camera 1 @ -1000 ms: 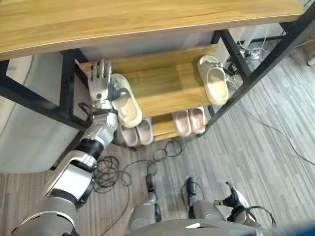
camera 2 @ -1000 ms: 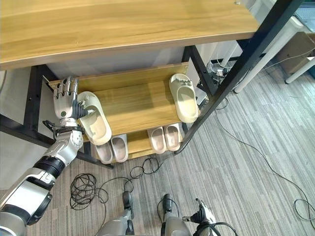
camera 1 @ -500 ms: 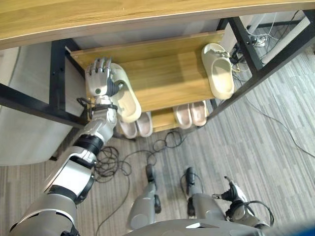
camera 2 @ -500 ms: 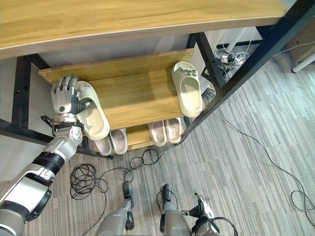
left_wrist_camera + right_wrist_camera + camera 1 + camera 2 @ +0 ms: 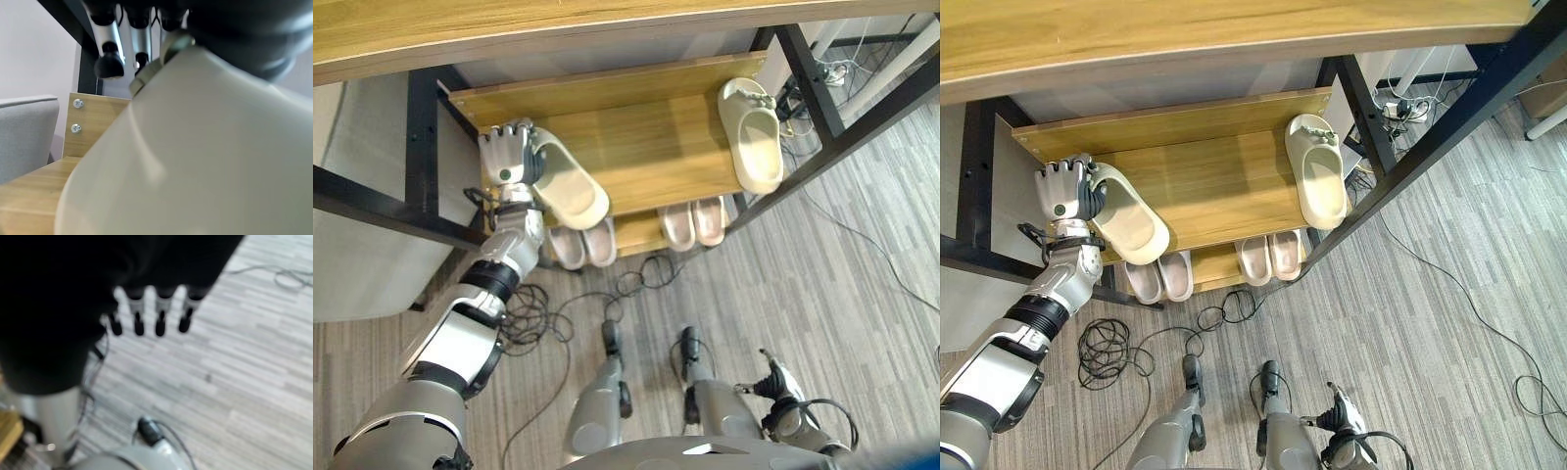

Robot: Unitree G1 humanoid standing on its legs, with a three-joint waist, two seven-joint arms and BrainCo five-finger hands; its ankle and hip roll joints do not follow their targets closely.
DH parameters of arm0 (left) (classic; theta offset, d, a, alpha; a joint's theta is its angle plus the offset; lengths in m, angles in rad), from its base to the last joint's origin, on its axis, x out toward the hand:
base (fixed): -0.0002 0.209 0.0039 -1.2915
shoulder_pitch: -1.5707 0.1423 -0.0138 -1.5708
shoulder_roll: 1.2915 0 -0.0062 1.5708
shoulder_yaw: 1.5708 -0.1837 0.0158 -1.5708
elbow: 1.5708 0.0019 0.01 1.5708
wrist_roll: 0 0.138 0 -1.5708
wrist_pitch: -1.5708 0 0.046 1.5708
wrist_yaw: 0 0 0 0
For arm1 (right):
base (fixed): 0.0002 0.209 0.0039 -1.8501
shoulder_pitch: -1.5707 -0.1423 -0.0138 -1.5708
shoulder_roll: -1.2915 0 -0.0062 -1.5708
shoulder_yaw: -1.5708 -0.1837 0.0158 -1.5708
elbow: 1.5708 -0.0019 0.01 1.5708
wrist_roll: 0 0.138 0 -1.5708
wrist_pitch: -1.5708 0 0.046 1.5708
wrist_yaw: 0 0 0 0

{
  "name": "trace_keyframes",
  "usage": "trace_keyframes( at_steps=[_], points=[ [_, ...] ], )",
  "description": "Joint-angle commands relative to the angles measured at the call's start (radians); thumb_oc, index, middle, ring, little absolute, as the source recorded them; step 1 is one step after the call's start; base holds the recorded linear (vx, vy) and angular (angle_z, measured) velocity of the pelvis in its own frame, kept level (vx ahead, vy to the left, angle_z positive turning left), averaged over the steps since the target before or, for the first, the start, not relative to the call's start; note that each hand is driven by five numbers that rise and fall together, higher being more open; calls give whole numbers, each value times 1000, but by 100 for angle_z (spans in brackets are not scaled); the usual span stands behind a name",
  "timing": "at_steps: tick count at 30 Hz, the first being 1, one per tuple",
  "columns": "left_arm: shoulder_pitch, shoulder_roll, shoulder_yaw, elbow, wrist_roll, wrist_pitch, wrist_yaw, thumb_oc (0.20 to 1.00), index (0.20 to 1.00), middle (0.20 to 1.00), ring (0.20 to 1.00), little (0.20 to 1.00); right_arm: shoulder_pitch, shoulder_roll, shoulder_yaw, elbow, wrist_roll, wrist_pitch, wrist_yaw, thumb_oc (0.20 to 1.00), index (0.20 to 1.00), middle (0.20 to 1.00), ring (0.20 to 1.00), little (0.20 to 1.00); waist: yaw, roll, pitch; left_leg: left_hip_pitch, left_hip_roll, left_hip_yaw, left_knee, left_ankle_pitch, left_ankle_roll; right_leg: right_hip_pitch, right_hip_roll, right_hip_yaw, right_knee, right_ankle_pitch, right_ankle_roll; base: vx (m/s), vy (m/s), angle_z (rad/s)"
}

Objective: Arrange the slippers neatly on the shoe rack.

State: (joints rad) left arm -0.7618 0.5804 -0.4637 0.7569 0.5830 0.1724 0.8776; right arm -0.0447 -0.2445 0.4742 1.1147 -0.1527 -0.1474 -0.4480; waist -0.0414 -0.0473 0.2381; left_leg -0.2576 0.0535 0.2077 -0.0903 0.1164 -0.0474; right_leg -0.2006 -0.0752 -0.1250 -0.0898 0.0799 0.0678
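Observation:
A cream slipper (image 5: 570,188) lies slantwise at the left end of the rack's middle wooden shelf (image 5: 651,162), its heel overhanging the front edge. My left hand (image 5: 505,159) is shut on its toe end, fingers curled over the rim; the left wrist view has this slipper (image 5: 195,156) close under the fingers (image 5: 108,61). Its cream partner (image 5: 751,137) lies at the shelf's right end, pointing front to back. My right hand (image 5: 160,308) hangs low over the floor, fingers relaxed and holding nothing.
Two pairs of beige slippers (image 5: 585,243) (image 5: 695,223) sit on the lower shelf. A wide wooden top (image 5: 509,29) overhangs the rack. Black frame posts (image 5: 421,137) (image 5: 822,98) flank it. A grey panel (image 5: 362,264) stands to the left; grey plank floor (image 5: 1430,294) lies in front.
My left hand's fingers have curled from straight onto the slipper's toe end. The slipper's heel has swung to the right and forward. The camera has tipped downward.

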Motion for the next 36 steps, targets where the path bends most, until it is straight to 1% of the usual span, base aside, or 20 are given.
trace_keyframes(
  at_steps=[1, 4, 6, 11, 14, 18, 23, 29, 32, 36],
  points=[
    [-20, -2, 0, -44, 72, -26, 28, 200, 200, 200, 200, 200, -5, 9, -4, -37, 16, -12, -22, 1000, 1000, 1000, 1000, 1000, -2, 14, -10, -76, -33, -82, 95, -59, 15, -29, -38, -27, 120, -91, 77, 0, 0, 0],
    [-3, -8, 0, -75, 84, -34, 24, 200, 200, 200, 200, 200, -5, 9, -5, -36, 18, -9, -20, 1000, 1000, 1000, 1000, 1000, 0, 17, -9, -72, -32, -81, 98, -61, 14, -27, -37, -27, 123, -95, 74, 0, 0, 0],
    [3, -21, -17, -115, 104, -53, 29, 200, 200, 200, 200, 200, -9, 9, -1, -32, 16, -5, -22, 1000, 1000, 1000, 1000, 1000, 0, 20, -8, -70, -31, -81, 102, -64, 14, -26, -37, -25, 130, -100, 72, 0, 0, 0],
    [-49, -37, -79, -84, 115, -73, 51, 200, 200, 200, 200, 200, -29, -5, 9, -6, 7, -5, -34, 1000, 1000, 1000, 1000, 1000, -10, 27, -4, -77, -29, -74, 105, -61, 14, -38, -36, -19, 134, -97, 70, -13, -2, -1],
    [-72, -46, -97, -72, 114, -71, 50, 200, 200, 200, 200, 200, -32, -7, 8, 4, 3, -4, -43, 1000, 1000, 1000, 1000, 1000, -13, 30, -4, -86, -29, -72, 109, -61, 15, -47, -37, -15, 136, -95, 70, 0, 0, 0],
    [-126, -79, -134, -51, 117, -60, 49, 200, 200, 200, 200, 200, -36, -17, 3, 15, 3, -4, -58, 1000, 1000, 1000, 1000, 1000, -28, 39, -3, -100, -31, -68, 108, -56, 17, -67, -39, -9, 138, -92, 69, 0, 0, 0],
    [-159, -90, -156, -29, 118, -58, 51, 200, 200, 200, 200, 200, -43, -24, 1, 20, 7, -5, -63, 1000, 1000, 1000, 1000, 1000, -36, 46, -4, -106, -33, -63, 106, -54, 18, -79, -42, -1, 140, -90, 70, 0, 0, 0],
    [-273, -120, -203, 58, 98, -40, 75, 200, 200, 200, 200, 200, -54, -41, 5, 34, 10, -5, -77, 1000, 1000, 1000, 1000, 1000, -63, 59, -2, -123, -36, -47, 96, -46, 18, -109, -49, 13, 143, -82, 73, 5, 5, -9],
    [-287, -125, -209, 62, 98, -40, 75, 200, 200, 200, 200, 200, -54, -43, 3, 35, 10, -6, -78, 1000, 1000, 1000, 1000, 1000, -64, 60, -1, -125, -37, -46, 95, -46, 18, -112, -49, 15, 144, -81, 74, 7, 10, -6],
    [-339, -152, -227, 84, 90, -46, 76, 200, 200, 200, 200, 200, -67, -52, 0, 42, 15, -6, -81, 1000, 1000, 1000, 1000, 1000, -79, 71, 7, -129, -42, -30, 83, -43, 20, -132, -56, 28, 151, -77, 78, 13, 21, -4]
  ],
)
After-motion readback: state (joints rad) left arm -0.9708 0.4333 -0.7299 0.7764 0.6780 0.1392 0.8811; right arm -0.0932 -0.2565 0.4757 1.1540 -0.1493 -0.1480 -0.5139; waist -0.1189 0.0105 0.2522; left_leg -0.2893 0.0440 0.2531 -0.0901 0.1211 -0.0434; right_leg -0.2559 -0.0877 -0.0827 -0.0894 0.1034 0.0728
